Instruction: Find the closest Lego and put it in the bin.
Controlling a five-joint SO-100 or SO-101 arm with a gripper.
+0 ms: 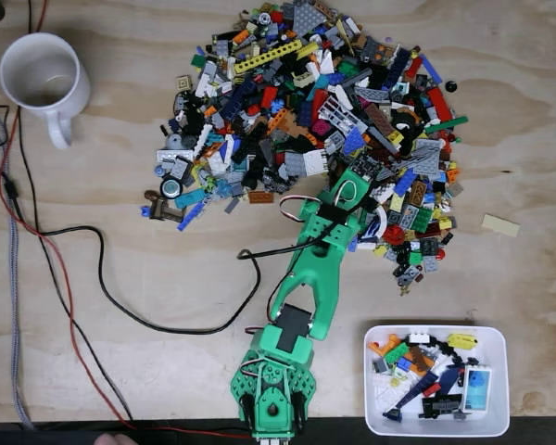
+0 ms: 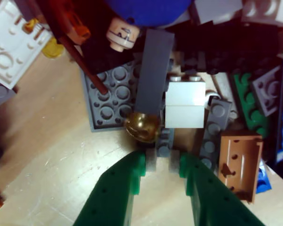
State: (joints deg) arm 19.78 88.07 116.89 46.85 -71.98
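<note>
Arm (image 1: 315, 278): green printed shells, black servo blocks set between segments, black and red cables running behind the claw along the links. Gripper (image 2: 162, 162): two dark green tapered fingers (image 2: 118, 193) with pale grey tips.

Pale plywood tabletop (image 1: 120, 371) with wavy grain, evenly lit, dark front edge
</note>
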